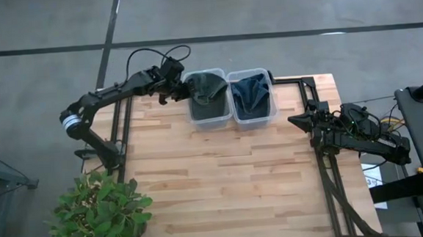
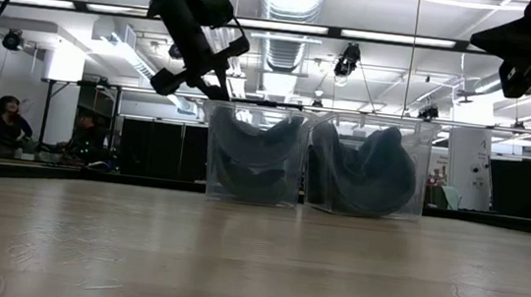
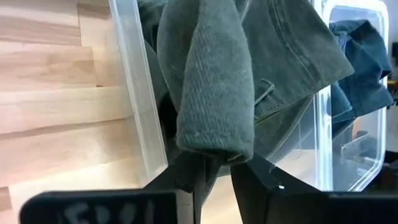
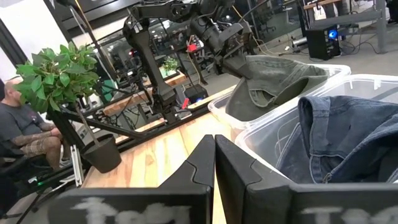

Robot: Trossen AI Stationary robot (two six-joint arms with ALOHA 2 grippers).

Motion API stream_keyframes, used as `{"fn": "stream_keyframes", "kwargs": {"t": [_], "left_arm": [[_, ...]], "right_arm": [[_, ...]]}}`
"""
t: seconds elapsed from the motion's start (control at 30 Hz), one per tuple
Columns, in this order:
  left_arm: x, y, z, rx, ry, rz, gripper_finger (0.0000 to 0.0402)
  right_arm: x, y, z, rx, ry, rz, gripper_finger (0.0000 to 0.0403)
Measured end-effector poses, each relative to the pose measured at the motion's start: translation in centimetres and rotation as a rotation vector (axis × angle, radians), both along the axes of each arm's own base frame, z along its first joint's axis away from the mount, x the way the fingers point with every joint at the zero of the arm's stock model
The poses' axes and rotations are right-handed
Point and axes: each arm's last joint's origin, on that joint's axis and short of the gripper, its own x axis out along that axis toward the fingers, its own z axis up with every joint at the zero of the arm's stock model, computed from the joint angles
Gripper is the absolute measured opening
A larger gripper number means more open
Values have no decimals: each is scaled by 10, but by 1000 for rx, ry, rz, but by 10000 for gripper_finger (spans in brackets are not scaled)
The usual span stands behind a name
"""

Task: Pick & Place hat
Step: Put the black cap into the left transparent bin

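Observation:
A green hat (image 1: 207, 89) lies partly in the left clear bin (image 1: 210, 119) at the table's far edge. It also shows in the left wrist view (image 3: 249, 74) and the right wrist view (image 4: 273, 81). A blue denim hat (image 1: 250, 94) fills the right clear bin (image 1: 254, 121). My left gripper (image 1: 179, 89) is over the left bin's left wall, shut on the green hat. My right gripper (image 1: 300, 119) is shut and empty, above the table's right side, right of the bins. My left gripper pinches a thick folded edge of the green hat (image 3: 216, 144) between its two fingers (image 3: 184, 175). The fingers come from the table's left, slanting down over the bin's left wall (image 3: 140, 118). The held edge stands above the bin's rim; the rest of the hat sags into the bin.
A potted plant (image 1: 99, 213) stands at the table's near left corner. The wooden table (image 1: 223, 184) stretches in front of the bins. People sit in the room beyond the table (image 2: 1, 126).

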Motion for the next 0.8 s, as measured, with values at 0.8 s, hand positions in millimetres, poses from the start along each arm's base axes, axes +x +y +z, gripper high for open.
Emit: {"fn": "stream_keyframes", "kwargs": {"t": [0.8], "left_arm": [[-2, -2, 0, 38, 30, -80, 218]], "right_arm": [[0, 0, 0, 7, -2, -1, 9]]}}
